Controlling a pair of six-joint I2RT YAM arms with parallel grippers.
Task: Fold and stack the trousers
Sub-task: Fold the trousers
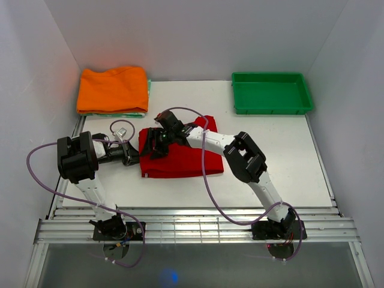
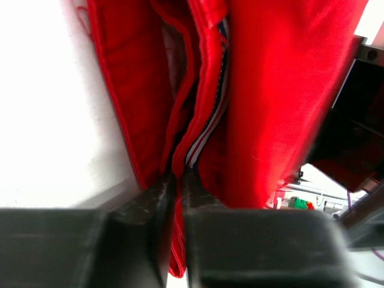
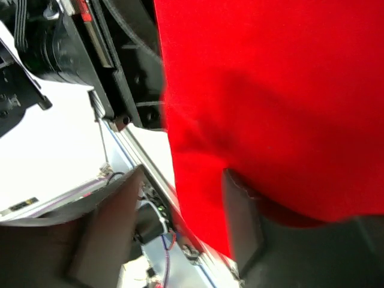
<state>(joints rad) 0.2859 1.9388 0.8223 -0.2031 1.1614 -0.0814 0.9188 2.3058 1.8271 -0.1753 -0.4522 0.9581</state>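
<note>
One white table (image 1: 282, 162) carries the trousers (image 1: 183, 159), folded into a red block left of its middle. The right gripper (image 3: 183, 180) hangs over their left part, jaws apart and released. The left gripper (image 2: 174, 183) pinches their left edge between nearly closed jaws.

Both arms reach toward each other. The left arm (image 1: 77, 159), elbow folded back, points its wrist low and to the right. The left gripper (image 1: 134, 156) is nearly closed, its fingers (image 2: 141, 207) pinching a fold of the trousers (image 1: 183, 161). The right arm (image 1: 246, 157) stretches leftward, with the right gripper (image 1: 157, 143) angled down and its fingers (image 3: 111, 225) spread wide apart.
</note>
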